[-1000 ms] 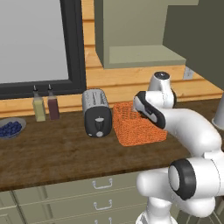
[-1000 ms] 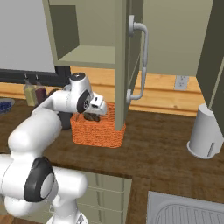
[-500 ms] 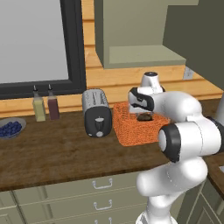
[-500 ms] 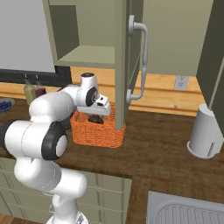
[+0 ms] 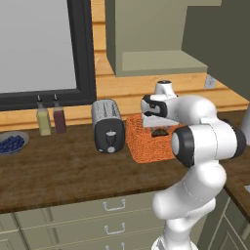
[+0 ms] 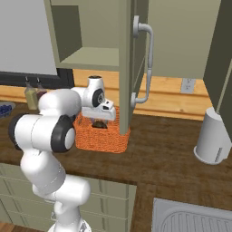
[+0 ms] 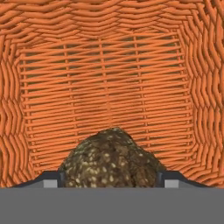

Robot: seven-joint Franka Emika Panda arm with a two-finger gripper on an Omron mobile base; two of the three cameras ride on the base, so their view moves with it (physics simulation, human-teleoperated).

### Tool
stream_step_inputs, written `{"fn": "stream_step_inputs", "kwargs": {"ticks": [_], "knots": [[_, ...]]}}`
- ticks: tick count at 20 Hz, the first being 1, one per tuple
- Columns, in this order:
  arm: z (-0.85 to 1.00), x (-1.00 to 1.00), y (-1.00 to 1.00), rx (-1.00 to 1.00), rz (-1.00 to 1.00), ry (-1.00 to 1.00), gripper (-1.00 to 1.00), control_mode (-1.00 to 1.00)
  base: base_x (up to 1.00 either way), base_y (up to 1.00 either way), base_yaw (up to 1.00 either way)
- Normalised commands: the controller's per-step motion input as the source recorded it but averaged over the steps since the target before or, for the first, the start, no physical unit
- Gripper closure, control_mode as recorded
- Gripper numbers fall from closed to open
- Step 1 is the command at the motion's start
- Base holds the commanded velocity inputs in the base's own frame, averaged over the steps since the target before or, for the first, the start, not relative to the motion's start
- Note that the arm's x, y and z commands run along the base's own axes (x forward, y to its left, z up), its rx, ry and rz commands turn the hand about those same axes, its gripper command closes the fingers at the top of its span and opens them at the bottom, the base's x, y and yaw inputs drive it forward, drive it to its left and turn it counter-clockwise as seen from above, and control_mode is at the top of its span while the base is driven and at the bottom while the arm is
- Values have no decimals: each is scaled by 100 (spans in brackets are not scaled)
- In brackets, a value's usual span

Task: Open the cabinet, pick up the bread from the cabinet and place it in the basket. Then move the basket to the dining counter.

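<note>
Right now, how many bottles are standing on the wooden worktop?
2. The yellowish bottle and the dark reddish bottle stand side by side under the window, left of the toaster. Others may be hidden behind the arm.

Supporting surface: dark wood-grain worktop (image 5: 63, 171) with drawers below. Items resting directly on it: 1 orange woven basket (image 5: 146, 146), 1 black-and-silver toaster (image 5: 108, 127) just beside the basket, 2 bottles (image 5: 51, 115) near the wall, 1 bowl of blueberries (image 5: 10, 143), 1 grey canister (image 6: 212, 142) well apart.
</note>
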Motion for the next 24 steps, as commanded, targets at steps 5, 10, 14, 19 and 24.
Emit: {"fn": "stream_step_inputs", "kwargs": {"ticks": [5,10,14,19,24], "knots": [[-18,0,0,1,0,7,-100,-100,0,0,0],[-1,0,0,0,0,0,-100,-100,0,0,0],[6,-1,0,-1,0,-1,-100,-100,0,0,0],[8,-32,0,-2,0,-16,-100,-100,0,0,0],[0,-67,0,0,0,-49,-100,-100,0,0,0]]}}
